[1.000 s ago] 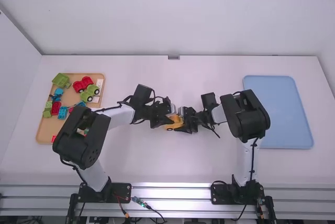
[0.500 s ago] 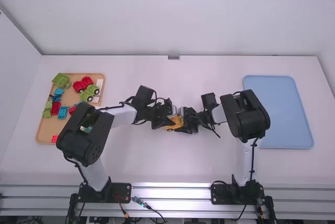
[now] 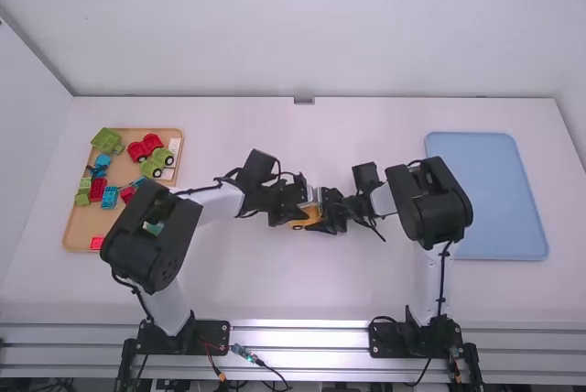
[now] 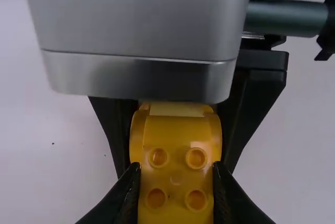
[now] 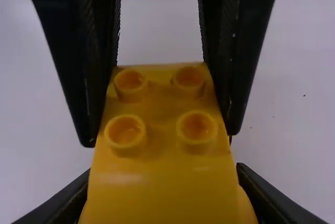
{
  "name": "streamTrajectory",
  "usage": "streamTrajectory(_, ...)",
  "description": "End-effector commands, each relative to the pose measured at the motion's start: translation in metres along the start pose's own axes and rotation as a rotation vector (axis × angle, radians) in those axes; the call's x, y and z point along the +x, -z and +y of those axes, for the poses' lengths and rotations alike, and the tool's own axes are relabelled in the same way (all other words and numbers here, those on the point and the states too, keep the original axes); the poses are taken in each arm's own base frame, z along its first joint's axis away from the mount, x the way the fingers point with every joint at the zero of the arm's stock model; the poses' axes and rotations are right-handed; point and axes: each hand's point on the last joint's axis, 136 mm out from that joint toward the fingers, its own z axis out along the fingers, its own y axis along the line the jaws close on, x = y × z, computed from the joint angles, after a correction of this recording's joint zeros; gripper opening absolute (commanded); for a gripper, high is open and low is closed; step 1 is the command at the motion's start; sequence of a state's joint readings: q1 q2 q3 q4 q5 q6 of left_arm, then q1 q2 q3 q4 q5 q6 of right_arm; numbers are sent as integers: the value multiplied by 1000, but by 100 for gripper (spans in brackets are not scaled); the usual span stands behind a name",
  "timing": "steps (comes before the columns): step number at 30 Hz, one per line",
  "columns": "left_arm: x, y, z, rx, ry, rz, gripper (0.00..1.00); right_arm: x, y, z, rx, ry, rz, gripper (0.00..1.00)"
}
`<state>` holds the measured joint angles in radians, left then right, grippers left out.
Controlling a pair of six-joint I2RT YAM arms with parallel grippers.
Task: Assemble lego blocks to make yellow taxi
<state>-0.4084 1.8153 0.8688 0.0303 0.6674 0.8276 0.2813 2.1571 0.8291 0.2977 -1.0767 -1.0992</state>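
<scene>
Wrist views: left hand [image 3: 295,214] and right hand [image 3: 324,223] clamped on studded yellow car [image 5: 165,187]; high view: wheel [image 3: 297,226]. Left of hands, left arm [image 3: 151,238] overlaps wooden tray [image 3: 84,220].

- In the high view, the left gripper [image 3: 298,210] is slightly farther right, closer in against the right gripper [image 3: 325,213].
- The left arm's black elbow [image 3: 151,234] has shifted slightly right along with it.
- More of the red brick [image 3: 96,243] at the tray's near edge shows beside that elbow.
- Slightly less of the yellow vehicle [image 3: 312,214] shows between the grippers.
</scene>
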Motion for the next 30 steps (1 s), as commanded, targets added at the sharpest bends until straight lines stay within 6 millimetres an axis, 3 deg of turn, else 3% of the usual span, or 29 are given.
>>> streamTrajectory(1, 27, -14, -22, 42, 63, 99, 2, -2, -4, -3, -5, 12, -6, 49)
streamTrajectory(12, 37, -13, -24, 33, 74, 118, 3, 1, -1, -3, 3, 6, -4, 49)
streamTrajectory(13, 36, -13, -24, 31, 73, 116, 14, 1, -1, -3, 3, 6, -4, 49)
streamTrajectory(15, 33, -13, -21, 23, 65, 114, 52, 1, -1, -4, 4, 4, -1, 49)
streamTrajectory(16, 30, -13, -19, 21, 65, 112, 99, 0, -1, -4, 3, 4, -2, 49)
streamTrajectory(18, 24, -11, -13, 3, 93, 107, 99, 0, -1, -4, 3, 4, -1, 49)
streamTrajectory(22, 13, 12, 10, -86, 95, 101, 99, 1, -1, -3, 4, 5, -1, 49)
streamTrajectory(25, -7, 48, 18, -121, 59, -1, 99, 3, 0, -4, 9, -3, 4, 49)
streamTrajectory(26, -8, 50, 18, -123, 58, -7, 99, 3, 1, -4, 10, -3, 4, 49)
streamTrajectory(27, -16, 73, 23, -158, 41, -62, 99, 3, 1, -4, 11, -3, 3, 49)
streamTrajectory(30, -17, 104, 35, -237, 76, -101, 99, 3, 0, -4, 8, 0, 2, 52)
